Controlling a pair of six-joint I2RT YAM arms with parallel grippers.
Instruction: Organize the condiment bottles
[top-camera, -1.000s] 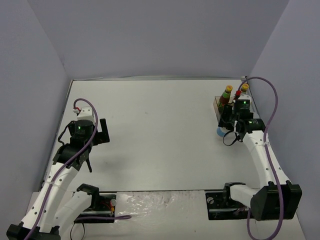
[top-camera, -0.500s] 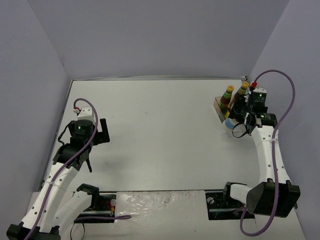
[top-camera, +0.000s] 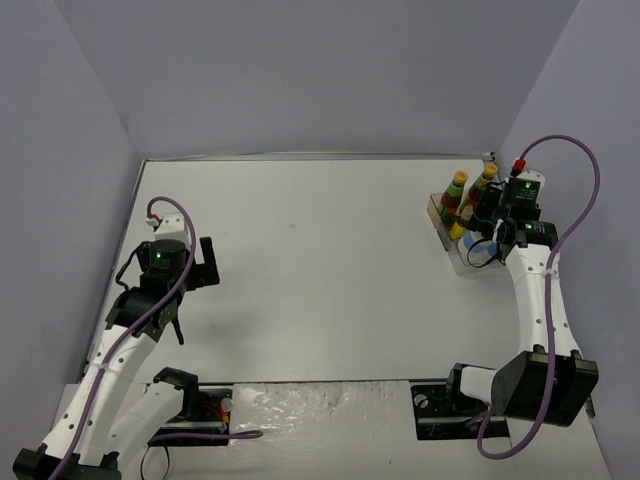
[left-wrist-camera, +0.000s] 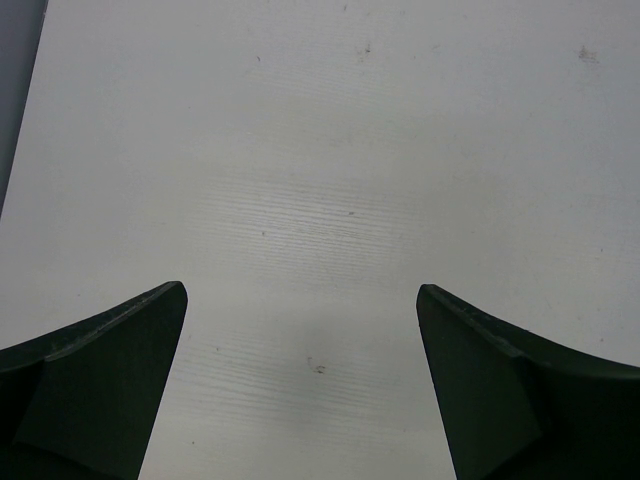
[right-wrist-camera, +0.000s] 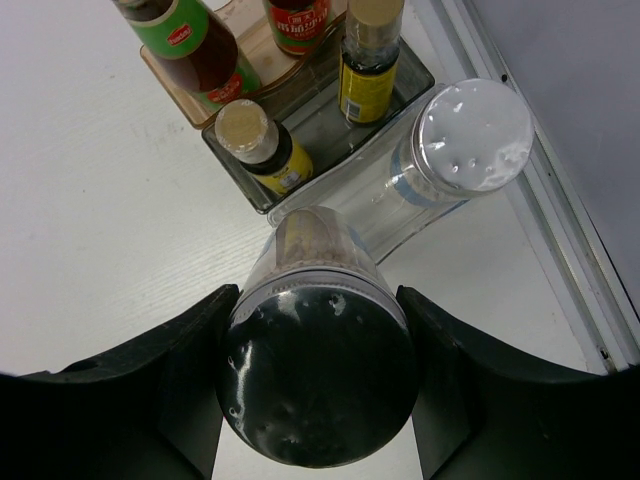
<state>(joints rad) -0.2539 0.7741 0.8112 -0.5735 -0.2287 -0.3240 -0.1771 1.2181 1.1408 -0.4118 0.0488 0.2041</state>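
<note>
My right gripper (right-wrist-camera: 318, 295) is shut on a silver-topped cylinder (right-wrist-camera: 318, 380), seen from its top, at the near end of the clear tray (right-wrist-camera: 415, 72). I cannot tell if it touches the tray. A second silver-topped cylinder (right-wrist-camera: 470, 140) stands in the tray on the right. Two small yellow-labelled bottles (right-wrist-camera: 262, 145) (right-wrist-camera: 368, 60) stand in the tray. A green-labelled bottle (right-wrist-camera: 185, 40) and a red-labelled bottle (right-wrist-camera: 298, 22) stand behind them. In the top view the right gripper (top-camera: 480, 242) is at the tray (top-camera: 440, 225). My left gripper (top-camera: 195, 265) is open and empty (left-wrist-camera: 300, 290).
The tray has an amber plastic section (right-wrist-camera: 185, 105) at its far end. The right wall (right-wrist-camera: 560, 120) and the table's edge strip run close beside the tray. The left gripper hovers over bare white table (left-wrist-camera: 330, 150) near the left wall.
My right arm has moved right and away from me with the cylinder, from the table in front of the tray up to the tray's near end. The left arm has not moved.
</note>
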